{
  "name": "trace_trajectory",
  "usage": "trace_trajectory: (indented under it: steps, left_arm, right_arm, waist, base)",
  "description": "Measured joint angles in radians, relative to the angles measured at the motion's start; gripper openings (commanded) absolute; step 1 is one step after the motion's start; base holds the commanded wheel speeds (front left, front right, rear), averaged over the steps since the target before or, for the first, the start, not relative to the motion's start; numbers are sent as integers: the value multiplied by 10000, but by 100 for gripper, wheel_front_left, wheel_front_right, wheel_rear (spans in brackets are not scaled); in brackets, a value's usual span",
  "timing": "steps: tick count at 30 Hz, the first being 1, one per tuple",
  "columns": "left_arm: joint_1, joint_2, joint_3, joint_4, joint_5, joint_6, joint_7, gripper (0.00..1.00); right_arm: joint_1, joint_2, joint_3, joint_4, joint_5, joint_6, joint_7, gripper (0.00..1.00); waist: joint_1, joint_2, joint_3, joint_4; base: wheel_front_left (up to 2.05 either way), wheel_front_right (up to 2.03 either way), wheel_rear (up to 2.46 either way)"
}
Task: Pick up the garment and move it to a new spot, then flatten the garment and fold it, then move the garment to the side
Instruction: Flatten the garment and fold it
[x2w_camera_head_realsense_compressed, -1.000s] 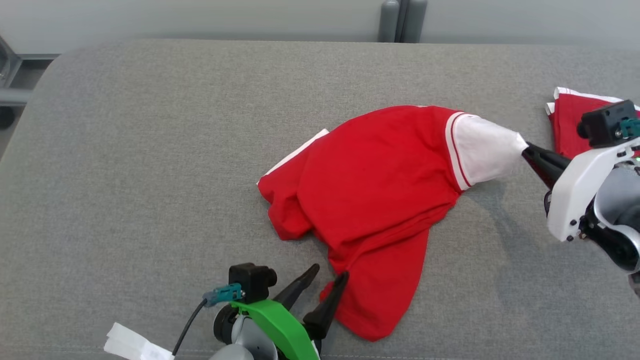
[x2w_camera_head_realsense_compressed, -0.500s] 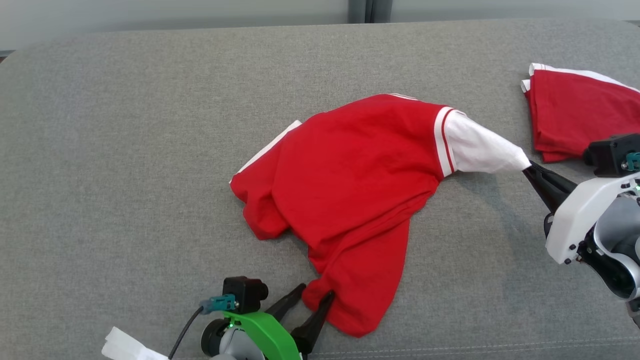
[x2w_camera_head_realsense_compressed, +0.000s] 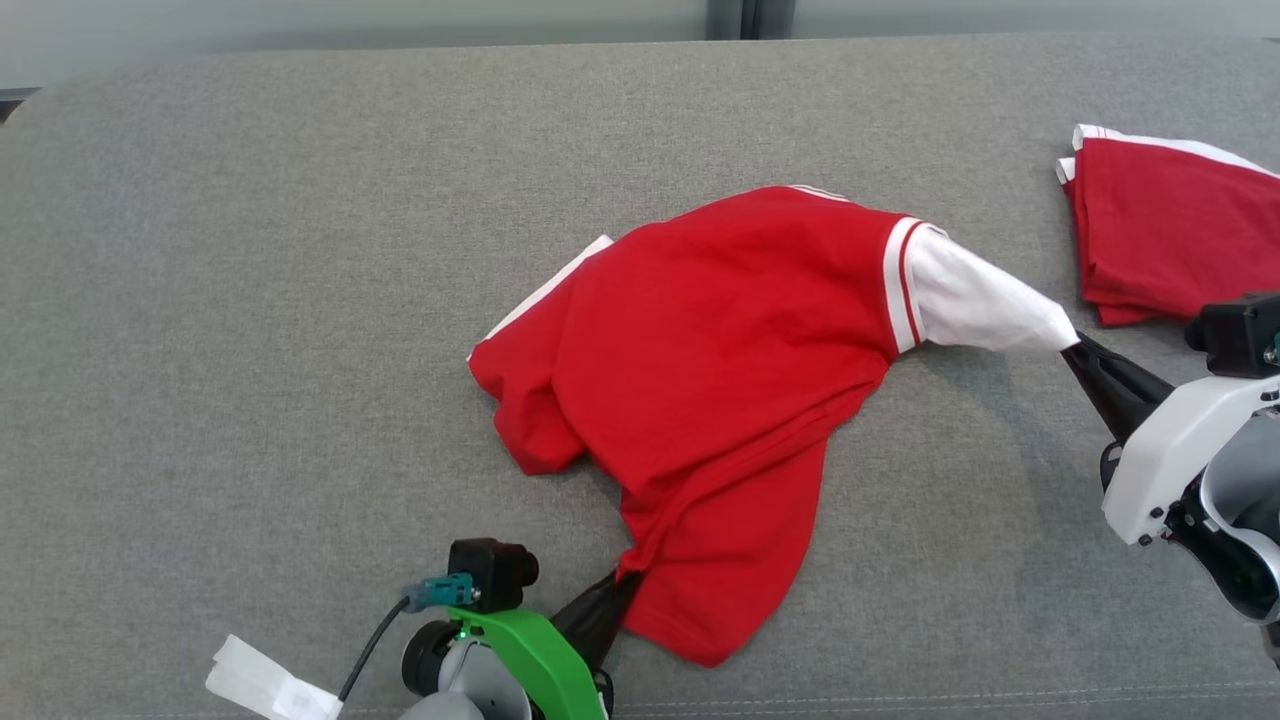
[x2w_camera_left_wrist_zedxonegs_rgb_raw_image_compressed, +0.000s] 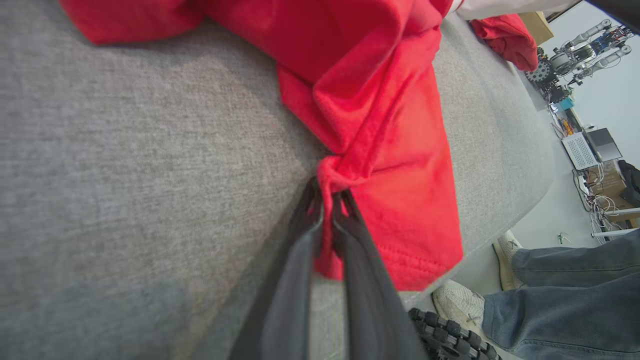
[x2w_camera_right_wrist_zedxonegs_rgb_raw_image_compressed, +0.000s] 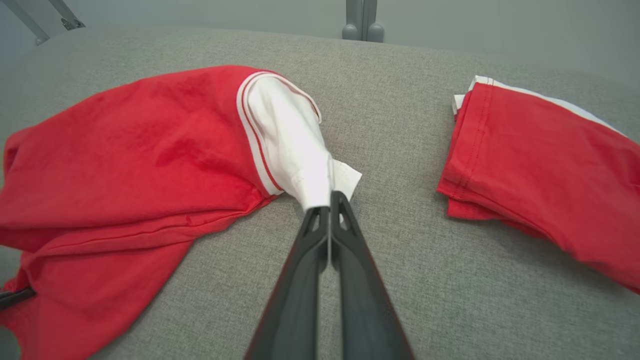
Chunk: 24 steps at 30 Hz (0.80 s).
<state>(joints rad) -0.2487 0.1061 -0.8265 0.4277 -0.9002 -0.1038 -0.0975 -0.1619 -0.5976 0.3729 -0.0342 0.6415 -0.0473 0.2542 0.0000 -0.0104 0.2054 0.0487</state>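
The left claw (x2w_camera_head_realsense_compressed: 608, 598) has just pinched shut on the shirt (x2w_camera_head_realsense_compressed: 720, 330) hem; the right claw (x2w_camera_head_realsense_compressed: 1078, 350) grips its white sleeve (x2w_camera_head_realsense_compressed: 975, 305). The shirt lies crumpled mid-tabletop (x2w_camera_head_realsense_compressed: 250, 300), likely ready for lifting.

Grey fabric surface (x2w_camera_head_realsense_compressed: 200, 300), possibly a couch, pale wall (x2w_camera_head_realsense_compressed: 400, 18)

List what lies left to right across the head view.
paper tag → left gripper → garment → right gripper. The folded red shirt overlaps the right gripper, so it is left out.
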Motion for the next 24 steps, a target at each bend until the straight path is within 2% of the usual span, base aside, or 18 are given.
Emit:
trace_trajectory:
  steps: [8, 14, 17, 20, 24]
  left_arm:
    - [0, 497, -174, -391, 2, -100, 267, 0]
    - [-21, 1260, 84, -1829, -35, -104, 309, 0]
    - [-322, 1965, 435, -2920, 0, -107, 305, 0]
    - [-675, 2909, 976, -4111, 54, -107, 337, 0]
    - [-796, 4011, 1726, -5726, 69, -109, 456, 0]
  right_arm:
    - [132, -13, -176, -25, 0, -100, -291, 0]
    - [105, -128, -708, -351, -111, -167, -738, 0]
    - [-53, -384, -1212, -802, -169, -184, -986, 0]
    - [-336, -418, -1707, -1390, -144, -267, -1244, 0]
    - [-377, -571, -2447, -2090, 320, -353, -1452, 0]
  waist:
    - [0, 0, -63, 155]
    - [0, 0, -258, 253]
    - [0, 0, -404, 283]
    - [0, 0, -580, 284]
    - [0, 0, -837, 224]
  base:
    - [0, 0, 0]
    - [0, 0, 0]
    - [0, 0, 0]
    - [0, 0, 0]
    - [0, 0, 0]
